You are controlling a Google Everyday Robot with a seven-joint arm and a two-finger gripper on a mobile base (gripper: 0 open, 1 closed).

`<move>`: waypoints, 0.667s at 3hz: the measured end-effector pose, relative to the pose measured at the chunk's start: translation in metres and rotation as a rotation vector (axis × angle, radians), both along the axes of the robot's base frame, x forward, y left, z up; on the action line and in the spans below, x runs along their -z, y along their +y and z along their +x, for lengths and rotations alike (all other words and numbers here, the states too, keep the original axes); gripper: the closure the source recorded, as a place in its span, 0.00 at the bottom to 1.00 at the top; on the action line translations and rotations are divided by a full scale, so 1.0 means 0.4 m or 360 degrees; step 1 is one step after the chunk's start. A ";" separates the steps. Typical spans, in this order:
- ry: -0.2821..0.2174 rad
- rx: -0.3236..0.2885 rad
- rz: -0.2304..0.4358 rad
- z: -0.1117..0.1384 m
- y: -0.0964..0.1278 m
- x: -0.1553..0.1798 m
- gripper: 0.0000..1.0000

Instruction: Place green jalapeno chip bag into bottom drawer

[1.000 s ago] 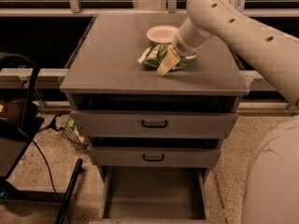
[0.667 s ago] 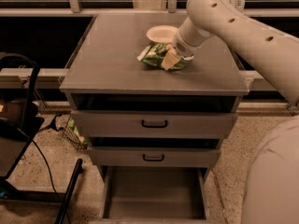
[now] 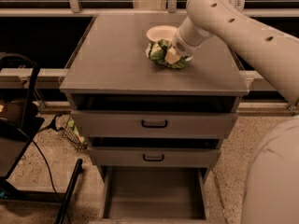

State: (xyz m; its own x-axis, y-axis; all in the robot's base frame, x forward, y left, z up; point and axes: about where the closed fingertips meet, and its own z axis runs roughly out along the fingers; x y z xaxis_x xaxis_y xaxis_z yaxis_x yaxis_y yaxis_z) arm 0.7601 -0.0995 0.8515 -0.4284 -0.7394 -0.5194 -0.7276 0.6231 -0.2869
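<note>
The green jalapeno chip bag (image 3: 160,52) lies crumpled on the grey cabinet top (image 3: 117,55), just in front of the round white bowl (image 3: 161,32) and touching it. My gripper (image 3: 172,56) comes down from the right and sits on the bag's right half, pressed into the foil; the arm's wrist hides the rest of that side. The bag still rests on the cabinet top. The bottom drawer (image 3: 154,190) is pulled out at floor level, and its flat grey floor is bare.
Two grey drawers with black handles (image 3: 154,123) (image 3: 153,158) are shut above the bottom drawer. A black stand with cables (image 3: 18,125) is at the left. A window rail (image 3: 93,12) runs behind the cabinet. My white base (image 3: 275,176) fills the lower right.
My gripper has closed on the bag's right side. The bag looks more bunched up against the bowl.
</note>
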 end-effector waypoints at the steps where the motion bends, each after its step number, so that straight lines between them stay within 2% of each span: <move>1: 0.0000 0.0000 0.0000 0.000 0.000 0.000 1.00; 2: -0.0004 -0.0013 0.0008 -0.006 0.000 -0.017 1.00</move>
State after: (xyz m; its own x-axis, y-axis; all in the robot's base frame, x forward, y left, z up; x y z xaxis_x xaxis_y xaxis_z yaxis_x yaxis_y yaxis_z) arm 0.7578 -0.0997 0.8583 -0.4208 -0.7405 -0.5241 -0.7321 0.6184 -0.2859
